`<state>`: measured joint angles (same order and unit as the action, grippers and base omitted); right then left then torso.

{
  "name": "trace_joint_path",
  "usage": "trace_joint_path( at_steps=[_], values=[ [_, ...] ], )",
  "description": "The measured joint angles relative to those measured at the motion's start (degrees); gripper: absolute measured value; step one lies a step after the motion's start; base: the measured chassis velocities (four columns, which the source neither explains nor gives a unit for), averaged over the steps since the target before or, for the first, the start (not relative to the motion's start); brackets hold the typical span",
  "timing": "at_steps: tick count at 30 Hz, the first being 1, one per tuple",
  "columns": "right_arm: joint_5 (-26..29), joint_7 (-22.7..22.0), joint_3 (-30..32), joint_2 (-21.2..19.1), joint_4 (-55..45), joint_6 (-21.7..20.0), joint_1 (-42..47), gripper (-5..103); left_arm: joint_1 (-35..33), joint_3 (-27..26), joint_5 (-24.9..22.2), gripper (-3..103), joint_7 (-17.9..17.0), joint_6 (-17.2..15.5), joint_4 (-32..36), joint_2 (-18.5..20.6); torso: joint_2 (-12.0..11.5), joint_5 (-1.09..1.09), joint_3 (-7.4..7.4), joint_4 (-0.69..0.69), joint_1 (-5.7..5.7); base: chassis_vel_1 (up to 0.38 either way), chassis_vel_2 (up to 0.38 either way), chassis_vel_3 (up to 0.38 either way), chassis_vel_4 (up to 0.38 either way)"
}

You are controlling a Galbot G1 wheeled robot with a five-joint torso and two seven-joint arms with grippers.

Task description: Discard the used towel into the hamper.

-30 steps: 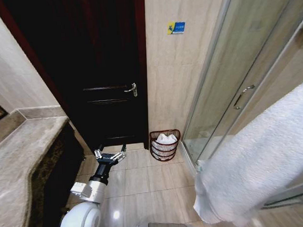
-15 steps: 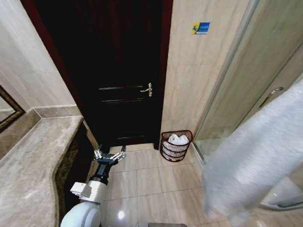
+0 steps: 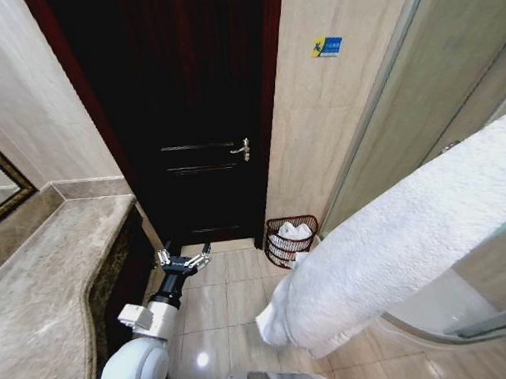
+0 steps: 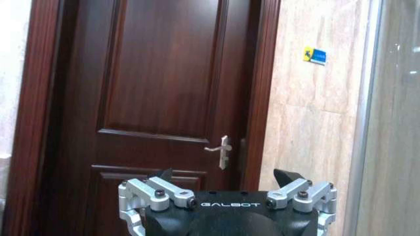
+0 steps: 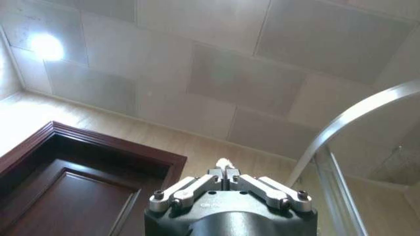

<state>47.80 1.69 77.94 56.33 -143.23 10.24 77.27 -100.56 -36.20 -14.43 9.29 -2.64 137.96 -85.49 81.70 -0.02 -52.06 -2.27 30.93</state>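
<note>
Bathroom floor tiles run to a dark wooden door. Right of it stands the round red-brown wire hamper, already holding white cloth. Nearer, a thick white towel hangs from the right tool, fingers pinched together on it. The left tool waits low, fingers apart. Carrying step; next, bring the towel above the rim.

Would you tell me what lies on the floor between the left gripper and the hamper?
In the head view, bare tiled floor. The left gripper hangs open above it, and the hamper stands beyond by the wall, with white cloth inside.
</note>
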Motion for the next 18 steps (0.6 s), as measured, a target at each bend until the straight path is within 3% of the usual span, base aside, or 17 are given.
trace_joint_path(
  at_steps=[18],
  values=[
    [0.16, 1.01, 2.20, 1.65, 0.00, 1.17, 2.32, 2, 0.00, 0.00, 0.00, 100, 0.00, 0.00, 0.00, 0.00, 0.00, 0.02, 0.00, 0.01, 0.00, 0.013, 0.013, 0.012, 0.009]
  ],
)
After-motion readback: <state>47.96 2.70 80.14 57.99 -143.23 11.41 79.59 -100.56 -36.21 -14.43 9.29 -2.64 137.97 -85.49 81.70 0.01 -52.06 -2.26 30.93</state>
